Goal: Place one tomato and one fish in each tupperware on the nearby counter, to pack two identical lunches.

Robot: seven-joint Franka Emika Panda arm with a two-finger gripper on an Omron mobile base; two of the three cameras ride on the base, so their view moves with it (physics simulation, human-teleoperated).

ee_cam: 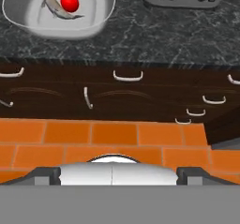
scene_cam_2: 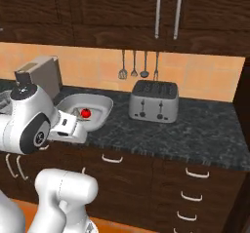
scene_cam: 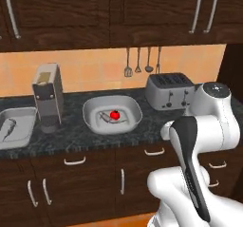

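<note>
One lunch packed in the round dish; grey tray has a fish in it, arm back off the counter.

Whiter round tupperware [scene_cam: 112,114] sits mid-counter [scene_cam: 152,119] left of the steel toaster [scene_cam: 169,90], holding a tomato [scene_cam: 115,114] touching a fish [ee_cam: 57,7]. Grey rectangular tray [scene_cam: 18,127] at far left holds a second fish [scene_cam: 9,127]. A tall grey appliance [scene_cam: 48,97] stands between the two containers. Gripper [ee_cam: 111,172] hangs over the orange floor tiles [ee_cam: 112,136] in front of the drawers, jaws spread wide, nothing between them.
</note>
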